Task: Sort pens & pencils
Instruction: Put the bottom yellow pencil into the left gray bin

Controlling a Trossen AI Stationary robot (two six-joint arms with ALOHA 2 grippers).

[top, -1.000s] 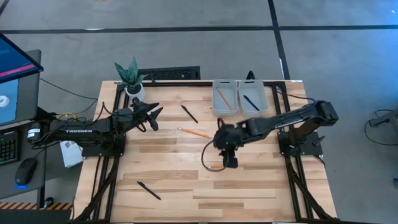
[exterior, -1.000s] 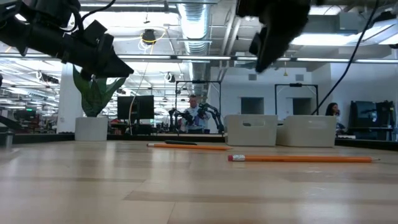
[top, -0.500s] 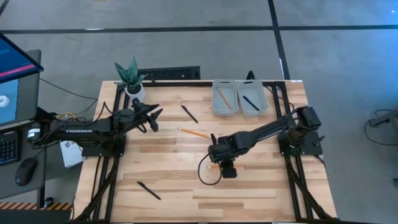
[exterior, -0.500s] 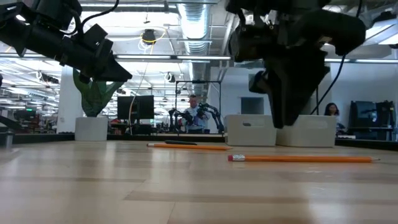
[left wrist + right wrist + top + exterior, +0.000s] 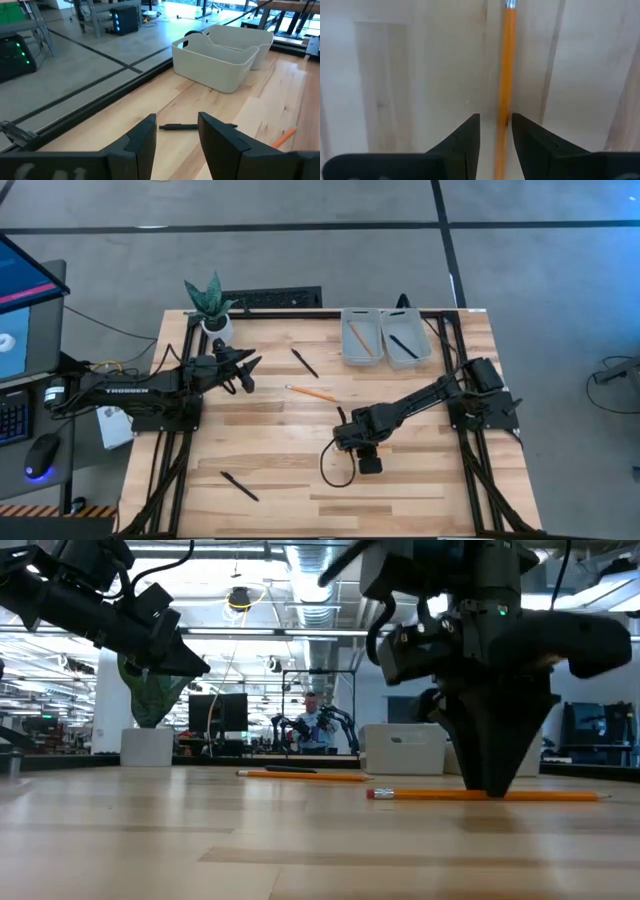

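Note:
An orange pencil (image 5: 430, 795) lies flat on the wooden table near its middle. My right gripper (image 5: 496, 131) points straight down over it, open, with one finger on each side of the pencil's shaft (image 5: 508, 60) and the tips down at table level (image 5: 490, 788). I cannot see either finger touching it. A second pencil (image 5: 312, 393) and a black pen (image 5: 305, 363) lie farther back, and another pen (image 5: 240, 486) lies near the front left. My left gripper (image 5: 247, 366) hangs open above the table's left part, holding nothing.
Two pale bins stand at the back right: one (image 5: 362, 338) holds a pencil, the other (image 5: 405, 340) a pen. A potted plant (image 5: 210, 305) stands at the back left. A black cable (image 5: 335, 465) loops from my right arm above the table.
My right gripper has come down and toward the table's near edge, from well above the pencil until its fingertips stand at table level on either side of it. The pencil has stayed where it was.

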